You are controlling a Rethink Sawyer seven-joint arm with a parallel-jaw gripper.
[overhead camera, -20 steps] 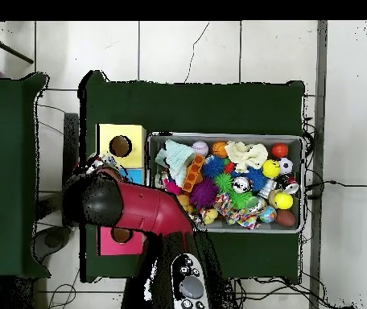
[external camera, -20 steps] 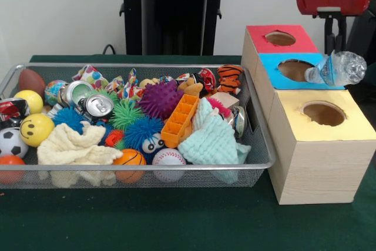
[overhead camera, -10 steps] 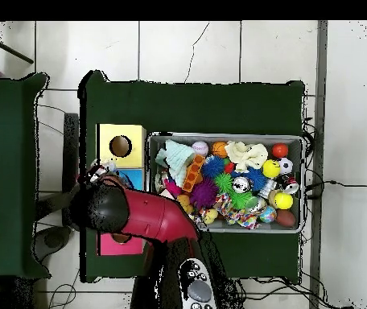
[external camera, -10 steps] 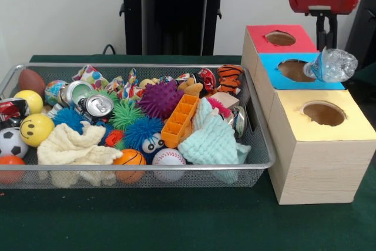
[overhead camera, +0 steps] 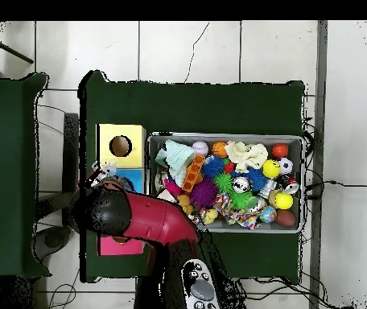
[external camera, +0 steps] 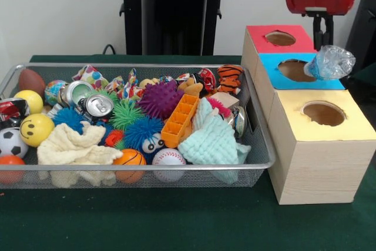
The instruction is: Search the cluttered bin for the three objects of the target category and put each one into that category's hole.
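so the gripper (external camera: 322,32), pinching a crushed plastic bottle (external camera: 332,62), has swung it nearer the blue box (external camera: 276,72)'s right edge, almost lined up for that hole

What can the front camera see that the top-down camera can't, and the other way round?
Only the front view shows the pincer gripping a crushed plastic bottle above the blue box, and the red box's hole. Only the overhead view shows the tiled floor and the big red arm, which covers most of the blue and red boxes there. Both show the wire bin full of toys and the yellow box with its hole.
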